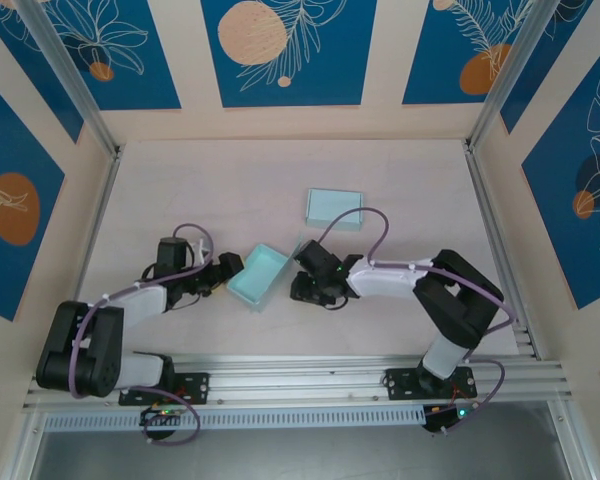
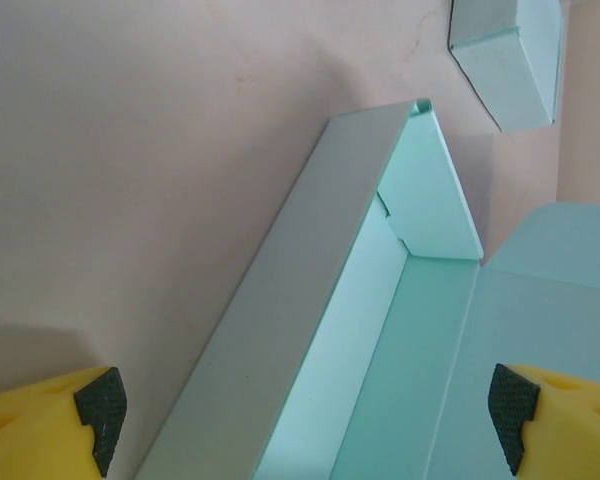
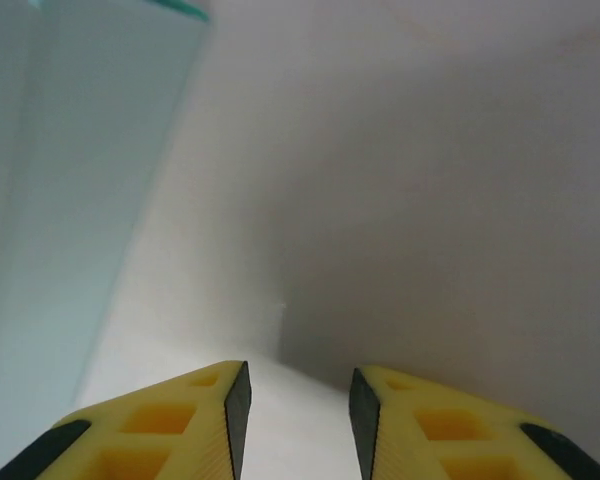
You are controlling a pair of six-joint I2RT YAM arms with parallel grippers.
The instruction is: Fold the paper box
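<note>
The paper box (image 1: 258, 277) is pale mint, an open tray lying slanted near the middle of the surface (image 1: 230, 190). One long wall (image 2: 280, 320) stands upright, its corner flap (image 2: 435, 200) turned inward (not pressed flat). A second mint piece (image 1: 334, 208) lies apart behind it.

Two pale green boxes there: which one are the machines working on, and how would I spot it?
On the pale table, look between the left arm and right arm near the middle: the open mint tray lies there, askew. Unlike the other mint box farther back, it shows its hollow inside.
</note>
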